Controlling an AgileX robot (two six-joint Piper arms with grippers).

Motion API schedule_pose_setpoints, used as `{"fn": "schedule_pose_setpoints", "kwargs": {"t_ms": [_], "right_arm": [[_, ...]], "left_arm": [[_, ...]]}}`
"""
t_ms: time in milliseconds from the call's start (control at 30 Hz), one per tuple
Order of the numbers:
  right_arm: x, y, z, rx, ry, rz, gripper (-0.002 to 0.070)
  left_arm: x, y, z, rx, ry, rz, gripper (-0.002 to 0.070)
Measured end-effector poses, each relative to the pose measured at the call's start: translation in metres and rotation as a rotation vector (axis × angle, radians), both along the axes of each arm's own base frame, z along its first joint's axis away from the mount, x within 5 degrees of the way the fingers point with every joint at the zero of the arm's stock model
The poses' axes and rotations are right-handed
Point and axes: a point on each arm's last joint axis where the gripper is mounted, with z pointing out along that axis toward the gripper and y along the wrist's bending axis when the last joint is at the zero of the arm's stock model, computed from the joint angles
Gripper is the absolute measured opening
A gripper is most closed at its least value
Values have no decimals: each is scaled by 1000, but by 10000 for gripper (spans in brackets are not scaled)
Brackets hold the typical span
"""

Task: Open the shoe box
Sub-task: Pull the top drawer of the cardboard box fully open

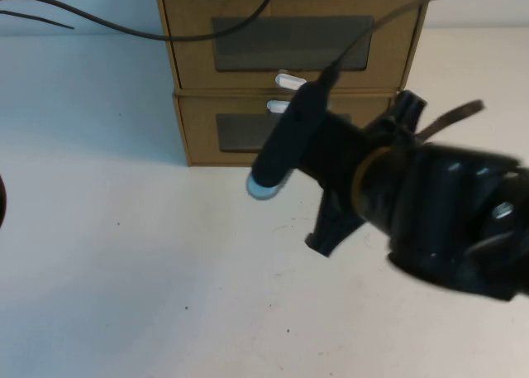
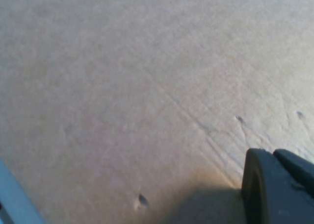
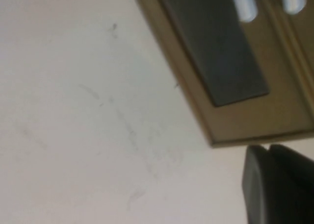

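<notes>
We see the right claw (image 3: 271,158) pinched shut; ahead of it two stacked boxes (image 1: 195,55) lie crosswise, handles (image 1: 289,81) facing it. The left claw (image 2: 274,160) hangs close over the bench (image 2: 122,87); its state we cannot tell.

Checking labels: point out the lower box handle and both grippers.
lower box handle (image 1: 278,107): high view, its exposed white end.
right gripper (image 1: 264,184): high view, closed tip, before the lower box (image 1: 202,140).
left gripper (image 2: 275,186): left wrist view, dark tip, over the table (image 2: 122,87).
</notes>
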Motion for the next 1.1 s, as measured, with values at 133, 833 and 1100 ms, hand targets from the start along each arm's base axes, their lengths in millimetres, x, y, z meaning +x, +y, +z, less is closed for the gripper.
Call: {"fn": "schedule_pose_setpoints", "kwargs": {"t_ms": [133, 833, 1100], "right_arm": [[13, 19, -8, -46, -184, 11, -13], [85, 49, -61, -87, -369, 22, 267], [116, 38, -66, -51, -346, -16, 279]], "left_arm": [[0, 0, 0, 0, 0, 0, -5], [0, 0, 0, -10, 20, 7, -5], [-1, 0, 0, -11, 22, 8, -5]]}}
